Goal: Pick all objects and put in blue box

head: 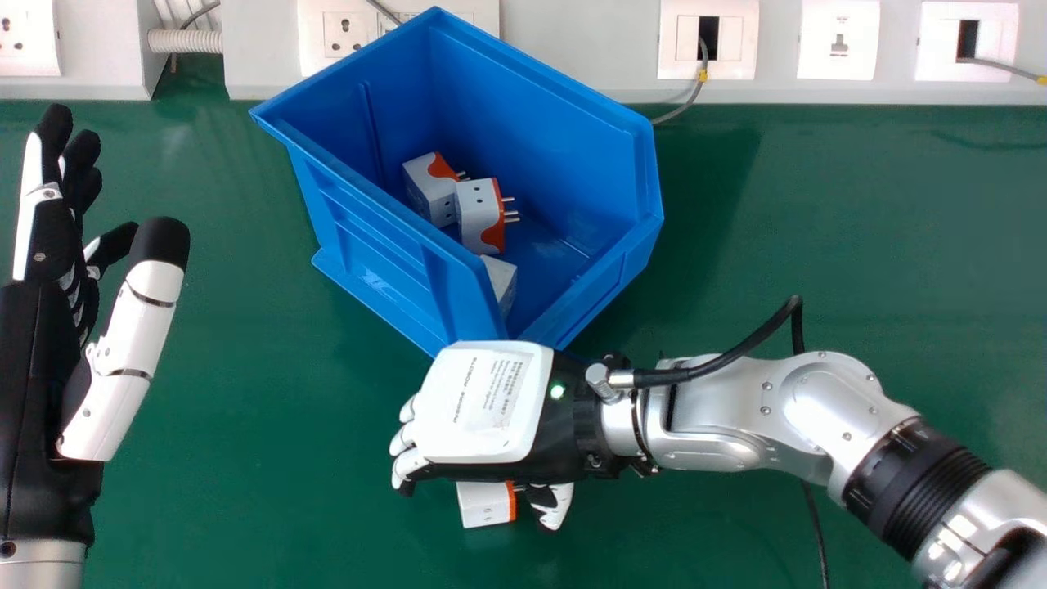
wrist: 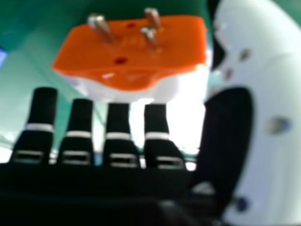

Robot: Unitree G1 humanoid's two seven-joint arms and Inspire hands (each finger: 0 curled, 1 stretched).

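Observation:
In the head view my right hand (head: 483,409) is palm down over a white and orange plug adapter (head: 486,504), partly hiding it. Its relaxed fingers point downward left of the adapter; the thumb is by the prongs. In the right hand view the adapter (wrist: 136,52) shows its orange prong face between the open hand's fingers (wrist: 118,129) and thumb. The blue box (head: 376,245) holds two white and orange adapters (head: 429,186) (head: 477,214) and a partly hidden white piece (head: 501,282). My left hand (head: 41,352) is open at the left edge.
The box stands on the green table (head: 270,458) directly behind my right hand, its near corner close to the wrist. A white wall panel with sockets (head: 838,41) runs along the back. A black cable (head: 814,523) hangs beside the right forearm.

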